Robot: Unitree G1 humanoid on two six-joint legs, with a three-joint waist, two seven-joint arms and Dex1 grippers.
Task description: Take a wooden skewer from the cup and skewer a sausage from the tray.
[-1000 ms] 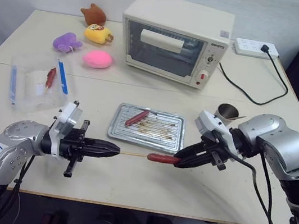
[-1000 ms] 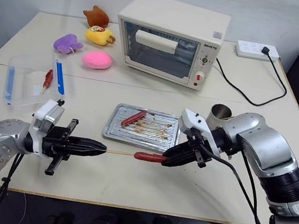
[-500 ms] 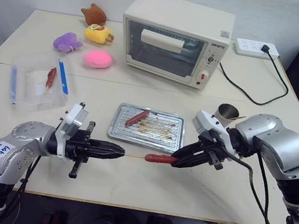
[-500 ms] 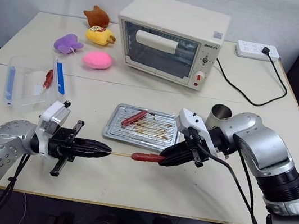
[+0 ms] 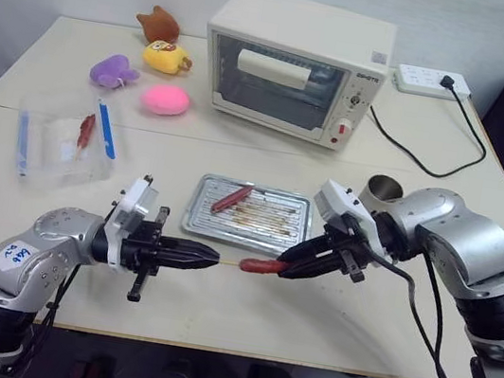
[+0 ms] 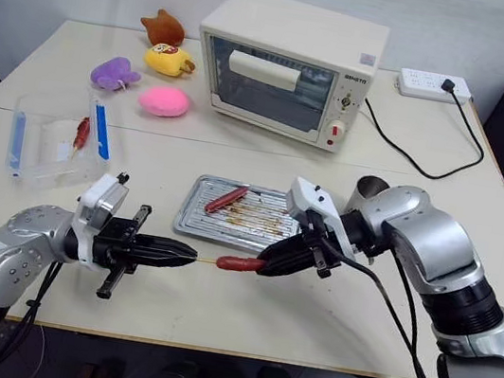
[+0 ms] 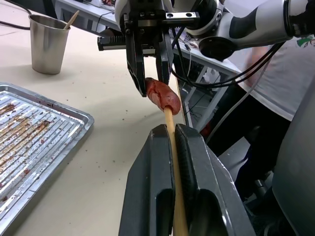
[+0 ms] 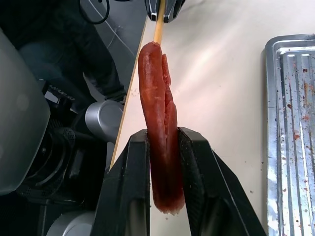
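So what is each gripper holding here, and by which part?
Left gripper clamps the wooden skewer along its rear length; right gripper pinches the sausage at one end.

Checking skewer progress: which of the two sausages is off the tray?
The sausage pinched in the right hand, in front of the tray, meeting the wooden skewer. The other sausage lies on the tray.

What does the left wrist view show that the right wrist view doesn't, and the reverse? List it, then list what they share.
Left wrist view, not the right: the cup with a spare stick in it, and the left gripper shut along the wooden skewer.
Right wrist view, not the left: the lengthwise split down the sausage, seen close between the right gripper fingers.
Both: the skewer's tip meeting the sausage, the right gripper clamped on it, the tray, the table.
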